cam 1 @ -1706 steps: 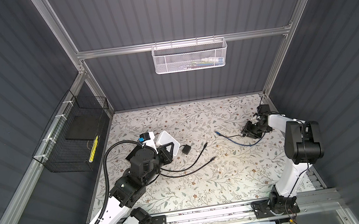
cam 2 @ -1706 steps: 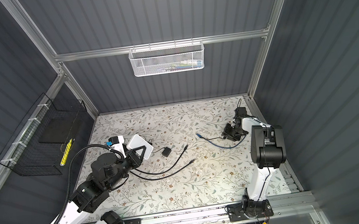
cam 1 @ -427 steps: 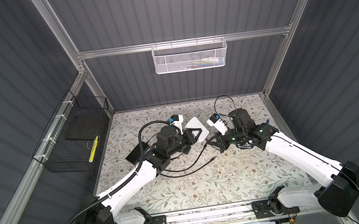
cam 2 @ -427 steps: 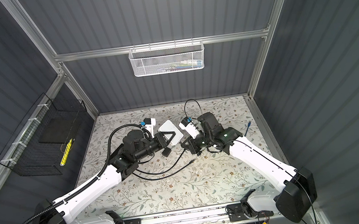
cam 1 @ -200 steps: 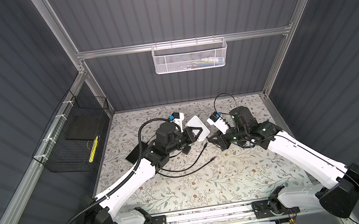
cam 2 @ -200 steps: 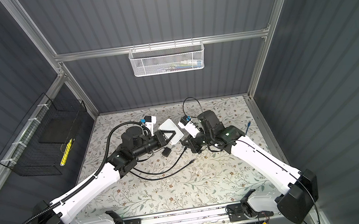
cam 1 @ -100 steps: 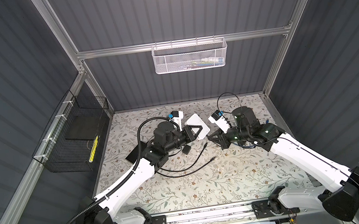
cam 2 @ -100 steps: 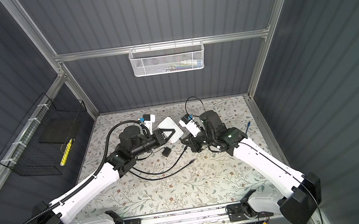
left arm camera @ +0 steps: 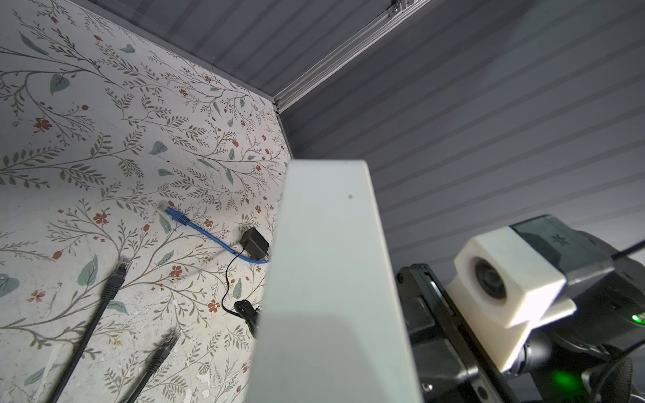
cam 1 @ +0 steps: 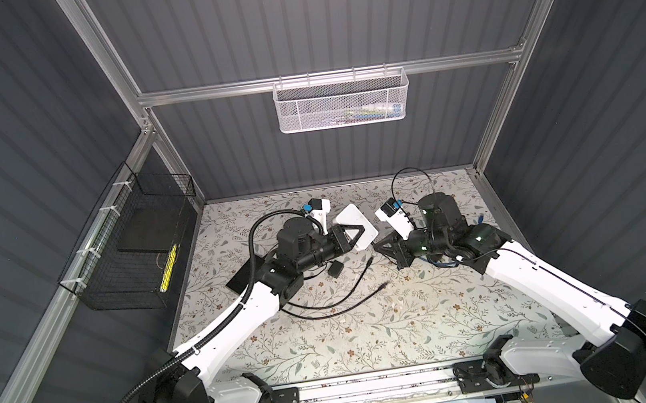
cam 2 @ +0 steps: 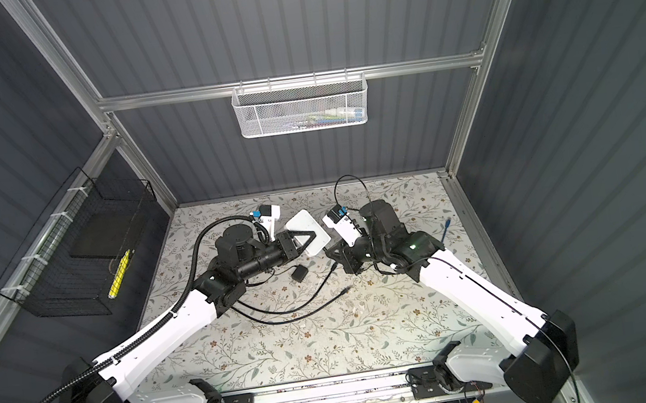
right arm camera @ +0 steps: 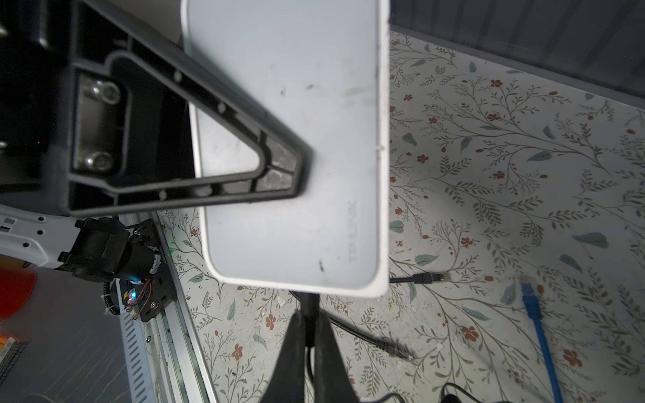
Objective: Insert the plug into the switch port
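Floral tabletop between grey ribbed walls, strewn with black cables and a blue cable. Mid-frame in both top views: switch held clear of the surface, clamped flat in the left gripper. Just right of it, right gripper closed on the black plug, tip at the switch's edge; impossible to tell whether seated.

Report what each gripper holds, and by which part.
The left gripper clamps the white switch across its flat faces; the right gripper pinches the black plug by its body.
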### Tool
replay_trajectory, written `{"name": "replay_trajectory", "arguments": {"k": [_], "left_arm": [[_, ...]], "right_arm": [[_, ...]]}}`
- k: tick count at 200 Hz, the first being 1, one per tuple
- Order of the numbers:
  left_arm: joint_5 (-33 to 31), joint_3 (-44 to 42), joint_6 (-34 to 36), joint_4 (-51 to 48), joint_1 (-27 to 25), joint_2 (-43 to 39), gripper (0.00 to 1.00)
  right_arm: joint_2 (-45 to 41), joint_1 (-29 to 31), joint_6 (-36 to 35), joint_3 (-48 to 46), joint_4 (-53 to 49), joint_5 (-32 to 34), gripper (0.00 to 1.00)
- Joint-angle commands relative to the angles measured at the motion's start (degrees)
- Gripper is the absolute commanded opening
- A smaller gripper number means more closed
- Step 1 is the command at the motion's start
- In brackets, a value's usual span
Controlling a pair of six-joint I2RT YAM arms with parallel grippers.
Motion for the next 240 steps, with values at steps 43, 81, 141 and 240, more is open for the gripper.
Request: {"name": "replay_trajectory", "arguments": {"k": [43,81,141,240], "left_arm": [[13.02,-3.43,0.93,-9.52,-4.20,0.00,0.00],[13.74,-4.30,1.55,-10.25,-4.23,-0.87,0.00],[3.94,-3.10,2.61,-15.30,-2.33,-3.18,0.00],[-15.10,-2.30,-0.99,-14.51,5.10,-6.97,0.00]], "right_arm": [[-0.28,-0.70,-2.98,4.79,19.45,1.42,0.00],[1.00,-0.68,-3.72,5.84,20.26,1.21,0.00],[0.88,-0.76,-3.56,5.88,17.39,-0.67,0.00],[-7.78,-0.80,-1.42,-11.46,11.15,2.11,0.42]]}}
